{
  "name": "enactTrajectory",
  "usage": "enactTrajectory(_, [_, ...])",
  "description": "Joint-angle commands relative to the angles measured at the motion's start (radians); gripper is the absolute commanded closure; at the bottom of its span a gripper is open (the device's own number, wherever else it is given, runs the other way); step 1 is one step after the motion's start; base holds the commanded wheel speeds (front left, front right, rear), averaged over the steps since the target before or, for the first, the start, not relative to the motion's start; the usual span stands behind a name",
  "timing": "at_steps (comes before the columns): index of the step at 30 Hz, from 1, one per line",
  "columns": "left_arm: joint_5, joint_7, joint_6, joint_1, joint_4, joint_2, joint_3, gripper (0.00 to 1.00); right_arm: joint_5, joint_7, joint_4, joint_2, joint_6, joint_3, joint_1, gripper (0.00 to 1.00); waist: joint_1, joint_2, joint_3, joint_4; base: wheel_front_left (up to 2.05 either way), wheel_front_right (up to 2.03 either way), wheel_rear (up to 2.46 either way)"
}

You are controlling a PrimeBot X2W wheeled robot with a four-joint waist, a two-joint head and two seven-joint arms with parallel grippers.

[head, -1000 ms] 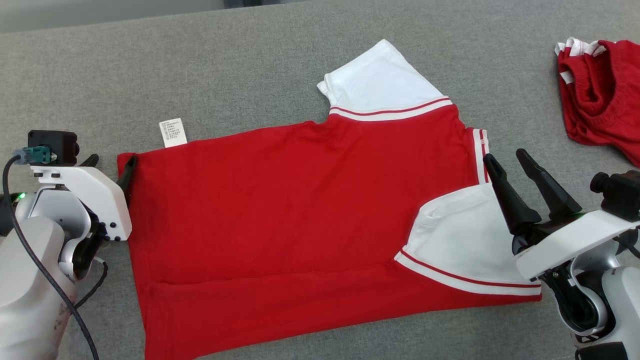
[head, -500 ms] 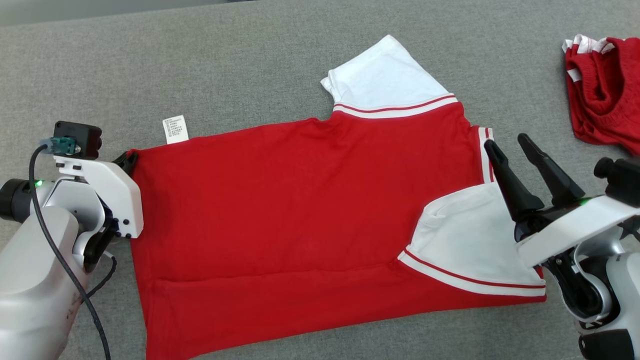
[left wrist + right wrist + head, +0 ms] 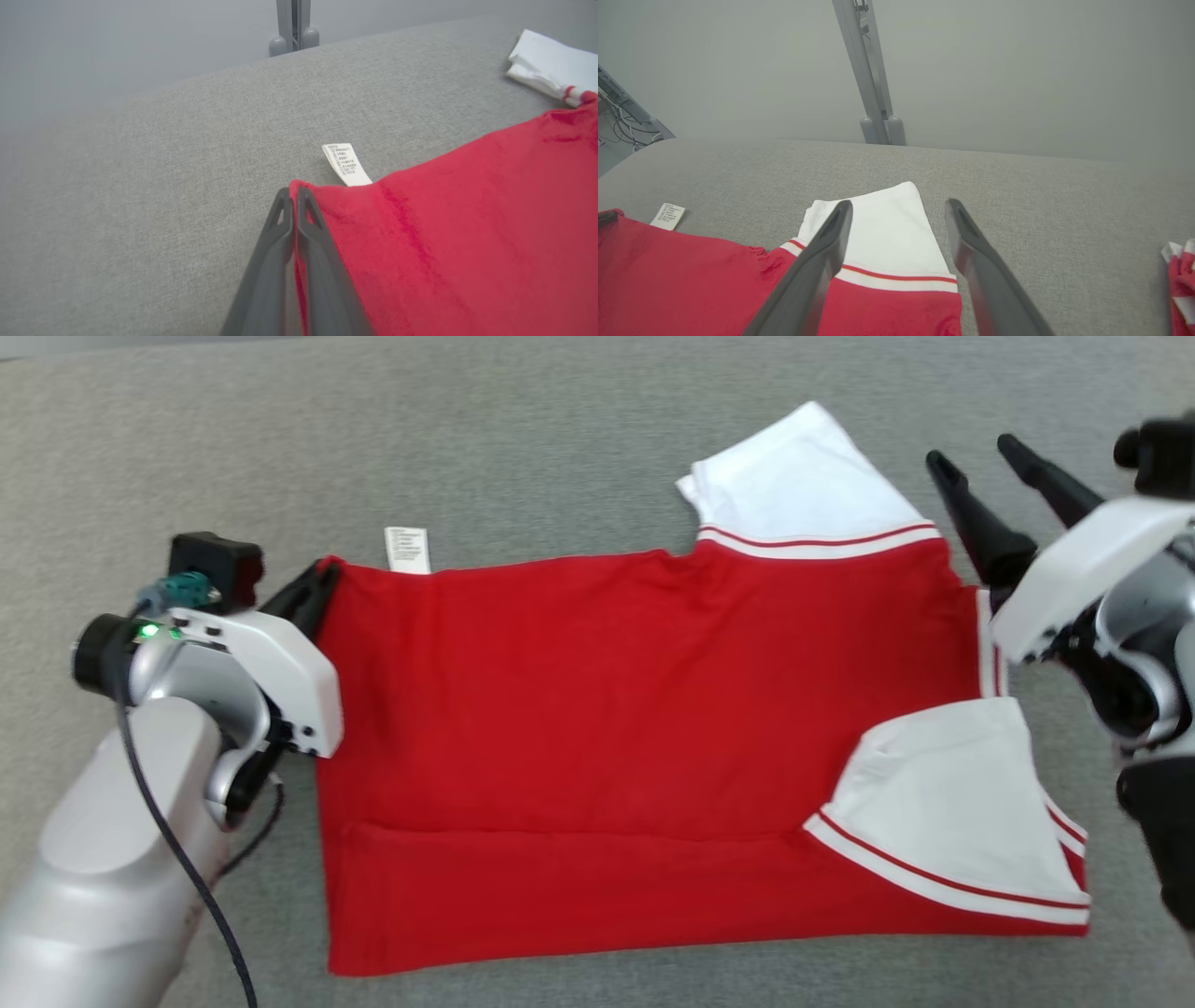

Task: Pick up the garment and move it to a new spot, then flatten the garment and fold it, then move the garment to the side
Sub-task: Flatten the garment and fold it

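Two grippers flank your shirt (image 3: 607, 709): the left gripper (image 3: 316, 595) is clamped tight on its corner beside the label (image 3: 407, 549). Your right gripper (image 3: 976, 457) hangs spread wide, empty, by its far sleeve (image 3: 803, 476).

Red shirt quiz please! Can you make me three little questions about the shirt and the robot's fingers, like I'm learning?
1. True or false: the left gripper has its fingers shut on a corner of the red shirt.
2. Which small white thing pokes out from the shirt's edge near that corner? A: a label. B: a sock. C: a spoon.
3. Fill the gap: the right gripper has its fingers ____ and holds nothing.
Key: 1 true; 2 A; 3 open.
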State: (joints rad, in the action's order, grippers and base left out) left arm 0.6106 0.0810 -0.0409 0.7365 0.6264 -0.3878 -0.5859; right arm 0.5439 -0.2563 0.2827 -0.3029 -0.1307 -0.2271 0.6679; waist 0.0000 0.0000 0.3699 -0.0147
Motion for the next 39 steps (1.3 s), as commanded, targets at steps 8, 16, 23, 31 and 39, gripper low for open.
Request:
enactTrajectory(8, [-0.025, -0.047, 0.029, -0.018, -0.102, 0.054, -0.032, 1.0, -0.04, -0.14, 0.315, -0.036, 0.0, -0.001, 0.249, 0.0, 0.0, 0.0, 0.048, 0.141, 0.0, 0.0, 0.0])
enactTrajectory(16, [-0.034, -0.057, 0.043, 0.013, -0.144, 0.098, -0.053, 1.0, -0.093, -0.163, 0.549, -0.036, 0.0, 0.001, 0.403, 0.0, 0.0, 0.0, 0.107, 0.205, 0.0, 0.0, 0.0])
enactTrajectory(23, [-0.033, -0.064, 0.047, 0.026, -0.148, 0.111, -0.059, 1.0, -0.103, -0.167, 0.655, -0.025, 0.0, -0.045, 0.489, 0.0, 0.0, 0.0, 0.133, 0.221, 0.0, 0.0, 0.0])
enactTrajectory(31, [-0.02, -0.062, 0.044, 0.027, -0.14, 0.112, -0.064, 1.0, -0.097, -0.178, 0.725, -0.027, 0.0, -0.119, 0.53, 0.29, 0.0, 0.0, 0.133, 0.227, 0.0, 0.0, 0.0])
enactTrajectory(39, [-0.004, -0.062, 0.036, 0.024, -0.12, 0.126, -0.068, 1.0, -0.099, -0.147, 0.784, -0.039, 0.0, -0.189, 0.517, 0.58, 0.0, 0.0, 0.115, 0.249, 0.0, 0.0, 0.0])
